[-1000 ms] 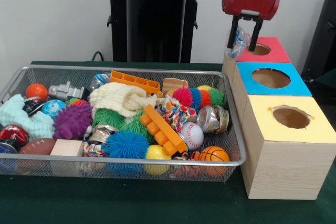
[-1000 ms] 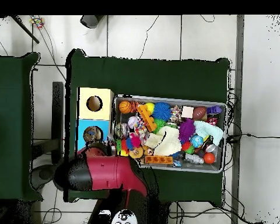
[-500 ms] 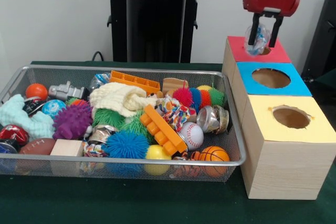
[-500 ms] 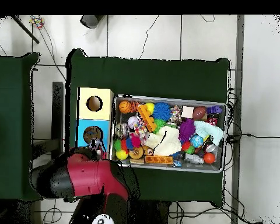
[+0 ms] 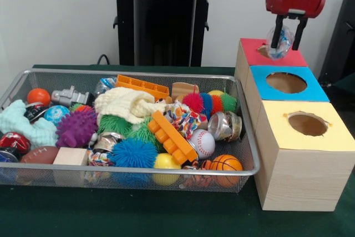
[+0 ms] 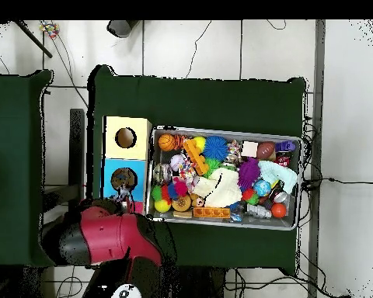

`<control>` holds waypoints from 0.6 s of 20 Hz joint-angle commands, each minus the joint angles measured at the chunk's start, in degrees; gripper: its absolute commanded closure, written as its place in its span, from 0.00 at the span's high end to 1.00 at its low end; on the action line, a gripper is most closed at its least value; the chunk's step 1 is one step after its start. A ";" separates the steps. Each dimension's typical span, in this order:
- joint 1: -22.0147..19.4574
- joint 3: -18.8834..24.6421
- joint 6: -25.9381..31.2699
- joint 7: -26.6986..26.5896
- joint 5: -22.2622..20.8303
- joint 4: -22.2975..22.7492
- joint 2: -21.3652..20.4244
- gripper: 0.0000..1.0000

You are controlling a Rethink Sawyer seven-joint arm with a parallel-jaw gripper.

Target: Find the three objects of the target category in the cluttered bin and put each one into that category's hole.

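High at the right of the front view, my gripper [image 5: 286, 45] is shut on a clear crinkly packet with blue inside [image 5: 282, 38]. It hangs just above the back edge of the blue-topped box, in front of the red box's hole, which the packet mostly hides. Similar shiny clear items lie in the wire bin [image 5: 138, 171]: one at its right side [image 5: 224, 125], another at the back [image 5: 104, 85]. Seen from overhead, my red arm [image 6: 104, 233] covers the red box and hides the gripper.
A blue-topped box [image 5: 316, 91] and a yellow-topped box [image 5: 335, 137], each with a round hole, stand in a row in front of the red one. The bin holds balls, spiky toys, orange bricks, a cream cloth and wooden blocks.
The gripper has carried the packet rightward from the red box's left corner to above the blue box's back edge. The bin's contents have not moved.
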 commanded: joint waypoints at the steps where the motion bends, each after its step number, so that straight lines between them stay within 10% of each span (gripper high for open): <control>1: -2.84 2.74 4.23 8.64 1.95 -5.04 5.06 0.00; 12: -1.71 1.91 5.51 10.54 2.79 -11.23 10.48 0.00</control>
